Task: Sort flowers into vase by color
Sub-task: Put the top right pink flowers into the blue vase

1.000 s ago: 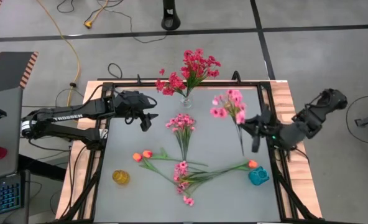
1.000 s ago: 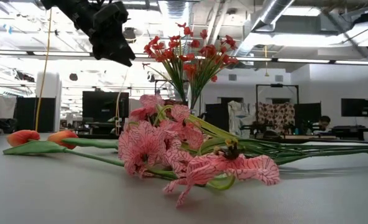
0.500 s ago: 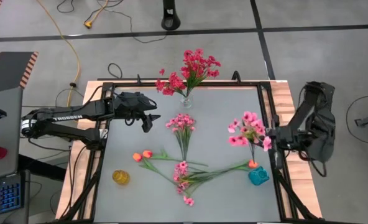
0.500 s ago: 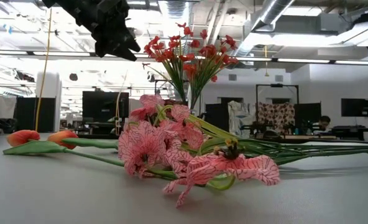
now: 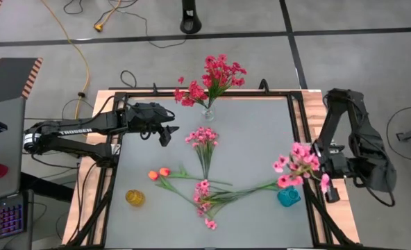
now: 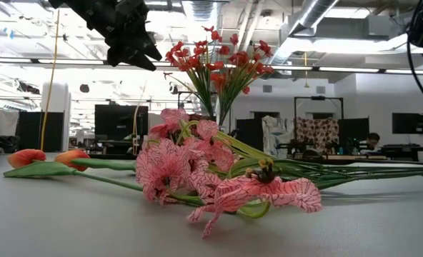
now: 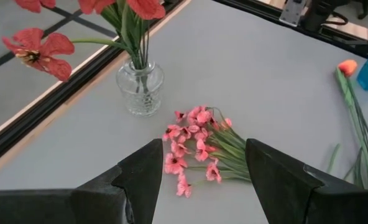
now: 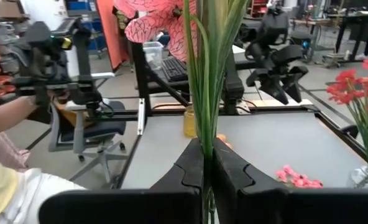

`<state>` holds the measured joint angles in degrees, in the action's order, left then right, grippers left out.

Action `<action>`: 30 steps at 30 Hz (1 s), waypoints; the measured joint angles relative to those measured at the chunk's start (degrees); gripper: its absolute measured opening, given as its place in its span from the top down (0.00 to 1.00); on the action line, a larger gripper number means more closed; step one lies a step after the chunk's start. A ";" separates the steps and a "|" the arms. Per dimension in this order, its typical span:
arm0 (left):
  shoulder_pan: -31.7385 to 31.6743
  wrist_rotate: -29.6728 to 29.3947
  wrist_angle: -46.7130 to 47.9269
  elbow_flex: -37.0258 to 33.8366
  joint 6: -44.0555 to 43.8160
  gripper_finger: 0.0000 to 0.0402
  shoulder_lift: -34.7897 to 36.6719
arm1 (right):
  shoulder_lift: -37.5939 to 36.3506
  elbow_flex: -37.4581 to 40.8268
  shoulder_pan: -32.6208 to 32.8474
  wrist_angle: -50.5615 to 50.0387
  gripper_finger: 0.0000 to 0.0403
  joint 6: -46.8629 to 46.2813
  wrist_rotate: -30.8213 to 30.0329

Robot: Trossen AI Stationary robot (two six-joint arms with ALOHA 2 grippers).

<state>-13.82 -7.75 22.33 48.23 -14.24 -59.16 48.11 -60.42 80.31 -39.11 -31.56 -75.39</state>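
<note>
My right gripper (image 8: 206, 162) is shut on a light pink spray (image 5: 299, 163) and holds it over the near right of the table, beside the teal vase (image 5: 289, 196). My left gripper (image 5: 167, 132) is open and empty, up above the table's far left (image 7: 199, 180). A glass vase (image 5: 207, 111) at the far edge holds magenta-red flowers (image 5: 216, 75). A pink bunch (image 5: 203, 139) lies flat on the table below my left gripper. Orange tulips (image 5: 158, 173) and pink sprays (image 5: 204, 194) lie near the middle. My right gripper pinches the spray's bundle of green stems (image 8: 204, 134) between its two fingers. The fingers are level, come from the table's right side and lie across the stems. The stems stand upright and the pink heads (image 8: 165, 18) are above the fingers, clear of the table.
A small yellow vase (image 5: 135, 198) stands at the near left. A black frame (image 5: 115, 139) runs round the grey table top. In the right wrist view a person's arm (image 8: 10, 118) and an office chair (image 8: 91, 134) show beyond the table's left side.
My right gripper has carried the pink spray from the table's middle right toward the near right, to beside the teal vase. It has turned the spray from slanting, heads toward the far edge, to upright. Its hold has stayed shut on the stems.
</note>
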 joint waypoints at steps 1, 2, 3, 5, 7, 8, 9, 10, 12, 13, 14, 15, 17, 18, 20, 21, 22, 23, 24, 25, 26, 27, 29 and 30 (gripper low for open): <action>0.00 -0.06 0.00 0.00 -0.05 0.46 0.00 | 0.38 0.00 0.79 -0.40 0.90 -0.52 -0.67; 0.00 -0.10 0.00 0.00 -0.11 0.46 0.00 | 0.80 0.00 1.52 -1.14 0.90 -1.41 -1.44; 0.00 -0.13 0.00 0.00 -0.25 0.46 0.00 | 1.29 0.00 2.08 -1.99 0.90 -2.37 -1.85; 0.00 -0.15 0.00 0.00 -0.44 0.46 0.00 | 2.50 0.00 2.92 -4.24 0.90 -5.19 -3.07; 0.00 -0.16 0.00 0.00 -0.46 0.46 0.00 | 3.88 0.00 3.37 -6.85 0.90 -8.39 -4.14; 0.00 -0.17 0.00 0.00 -0.52 0.46 0.00 | 4.62 0.00 3.42 -8.37 0.90 -10.11 -4.32; 0.00 -0.19 0.00 0.00 -0.67 0.46 0.00 | 5.45 0.00 3.43 -9.78 0.90 -11.85 -4.36; 0.00 -0.19 0.00 0.00 -0.90 0.46 0.00 | 6.25 0.00 3.43 -11.15 0.90 -13.58 -4.36; 0.00 -0.20 0.00 0.00 -1.24 0.46 0.00 | 7.86 0.00 3.24 -13.37 0.90 -17.00 -4.48; 0.02 -0.20 0.00 0.00 -1.37 0.46 0.00 | 8.65 0.00 3.19 -14.33 0.90 -18.45 -4.60; 0.02 -0.18 0.00 0.00 -1.45 0.46 0.00 | 9.45 0.00 3.19 -15.20 0.90 -19.71 -4.89; 0.02 -0.20 0.00 0.00 -1.45 0.46 0.00 | 10.30 0.00 3.19 -15.94 0.90 -20.97 -4.97; 0.02 -0.20 0.00 0.00 -1.45 0.46 0.00 | 12.06 0.00 3.19 -17.11 0.90 -23.52 -5.58; 0.02 -0.20 0.00 0.00 -1.45 0.46 0.00 | 12.91 0.00 3.19 -17.55 0.90 -24.59 -5.95; 0.02 -0.20 0.00 0.00 -1.46 0.46 0.00 | 14.64 0.00 3.19 -18.08 0.90 -25.98 -6.03; 0.02 -0.19 0.00 0.00 -1.46 0.46 0.00 | 15.58 0.00 3.19 -18.23 0.90 -26.52 -6.09; 0.02 -0.20 0.00 0.00 -1.45 0.46 0.00 | 16.43 0.00 3.19 -18.54 0.90 -27.18 -6.06; 0.02 -0.18 0.00 0.00 -1.45 0.46 0.00 | 17.29 0.00 3.19 -19.00 0.90 -27.95 -6.07; 0.02 -0.18 0.00 0.00 -1.45 0.46 0.00 | 18.07 0.00 3.19 -19.44 0.90 -28.69 -6.13; 0.02 -0.19 0.00 0.00 -1.34 0.46 0.00 | 18.77 0.00 3.19 -19.85 0.90 -29.49 -6.15; 0.02 -0.18 0.00 0.00 -1.18 0.46 0.00 | 19.52 0.00 3.19 -20.33 0.90 -30.33 -6.17; 0.02 -0.18 0.00 0.00 -1.00 0.46 0.00 | 20.20 0.00 3.19 -20.99 0.90 -31.25 -6.17; 0.02 -0.17 0.00 0.00 -0.73 0.46 0.00 | 21.29 0.00 3.19 -22.33 0.90 -33.34 -6.93; 0.02 -0.18 0.00 0.00 -0.66 0.46 0.00 | 21.64 0.00 3.19 -23.21 0.90 -34.30 -7.26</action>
<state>-13.80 -7.93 22.33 48.23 -14.90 -59.16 69.75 -60.42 83.50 -62.32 -65.85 -82.65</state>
